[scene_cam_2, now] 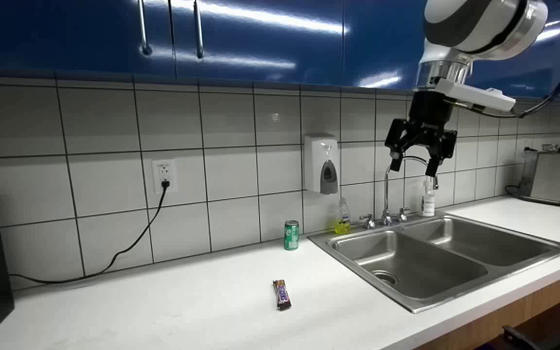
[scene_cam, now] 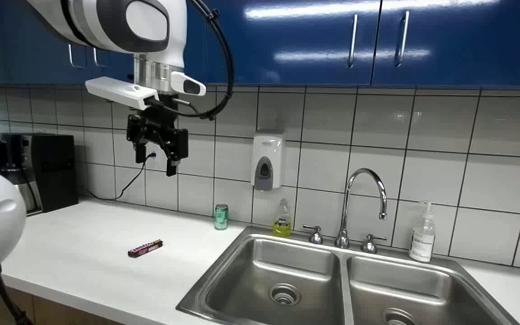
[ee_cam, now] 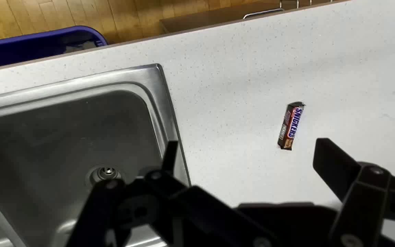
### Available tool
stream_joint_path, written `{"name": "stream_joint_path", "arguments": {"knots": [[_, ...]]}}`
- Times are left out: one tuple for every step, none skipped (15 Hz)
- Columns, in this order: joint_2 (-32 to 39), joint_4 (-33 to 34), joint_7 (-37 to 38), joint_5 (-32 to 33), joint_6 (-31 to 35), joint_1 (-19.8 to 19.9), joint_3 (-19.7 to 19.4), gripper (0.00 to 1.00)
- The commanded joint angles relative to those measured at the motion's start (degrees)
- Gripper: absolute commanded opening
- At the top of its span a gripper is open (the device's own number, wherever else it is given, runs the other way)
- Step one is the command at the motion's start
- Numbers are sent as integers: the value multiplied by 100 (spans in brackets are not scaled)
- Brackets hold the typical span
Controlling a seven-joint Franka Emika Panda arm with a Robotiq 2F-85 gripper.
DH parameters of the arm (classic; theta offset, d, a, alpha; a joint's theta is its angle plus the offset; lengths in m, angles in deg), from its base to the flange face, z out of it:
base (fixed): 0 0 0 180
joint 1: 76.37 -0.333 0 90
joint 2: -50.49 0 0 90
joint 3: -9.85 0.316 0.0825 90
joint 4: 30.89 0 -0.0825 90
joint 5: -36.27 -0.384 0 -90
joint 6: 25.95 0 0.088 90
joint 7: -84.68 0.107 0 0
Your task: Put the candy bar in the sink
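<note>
Maroon in colour, lying on the white worktop (ee_cam: 225,103), right of the frame's middle in the wrist view: the candy bar (ee_cam: 291,126), not yet put in the sink (ee_cam: 163,113) at the left of that frame. Lower down in it, a wide opening between the fingers (ee_cam: 334,166), with nothing held. Seen from the middle of this opening, lies toward upper right, and nearer to the one of the fingers at the right side. Shows a long axis almost upright in the same frame, leaning slightly right at the top. Seems therefore, by judgement, to lie across the line of closing, and should need only a small turn to be taken by the narrow width. In an exterior view, appears at lower left from the fingers (scene_cam_2: 432,166); in an exterior view, almost straight below the fingers (scene_cam: 171,169). With much height above the worktop in both exterior views, probably best to shift over the candy bar first, then to go down straight.
</note>
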Motion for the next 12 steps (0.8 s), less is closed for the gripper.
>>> {"name": "stream_joint_path", "arguments": {"knots": [[18,15,-50,-56,-23,79,67,100],[18,15,-50,-56,-23,79,67,100],[18,15,-50,-56,-23,79,67,100],[18,15,-50,-56,-23,79,67,100],[18,15,-50,-56,-23,79,66,100],[18,15,-50,-56,-23,79,67,100],[18,15,-50,-56,-23,79,66,100],[76,37,-26,19,-61,68,154,100],[118,46,7,54,-76,59,220,100],[173,47,26,84,-64,24,311,100],[220,36,69,103,-12,-1,409,100],[276,40,86,132,20,-33,515,100]]}}
